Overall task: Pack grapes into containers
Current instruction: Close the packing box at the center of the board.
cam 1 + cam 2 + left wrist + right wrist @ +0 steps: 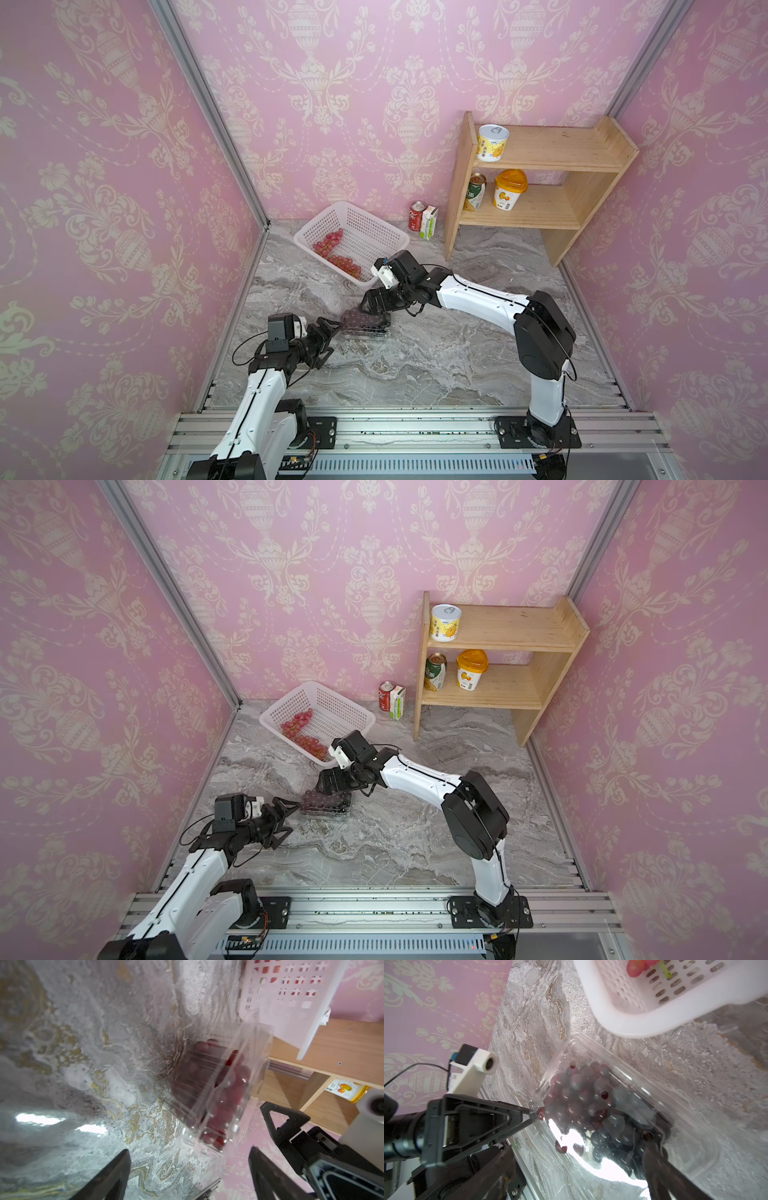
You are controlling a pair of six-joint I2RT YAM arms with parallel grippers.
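Observation:
A clear container [365, 323] [326, 803] lies on the marble table with its lid over a bunch of dark grapes [581, 1099]. The same container [220, 1093] shows in the left wrist view. My left gripper [334, 337] [188, 1153] is open just left of it, and one fingertip [527, 1112] touches the box's corner. My right gripper [365, 309] [577, 1163] hovers open over the container's far side, holding nothing. Two bunches of pink-red grapes [330, 245] [347, 266] lie in the white basket [374, 232] behind.
A wooden shelf [540, 166] with yellow tubs and a can stands at the back right. A red can [417, 216] and a small carton [429, 222] stand beside the basket. Pink walls close in three sides; a metal rail [395, 428] runs along the front.

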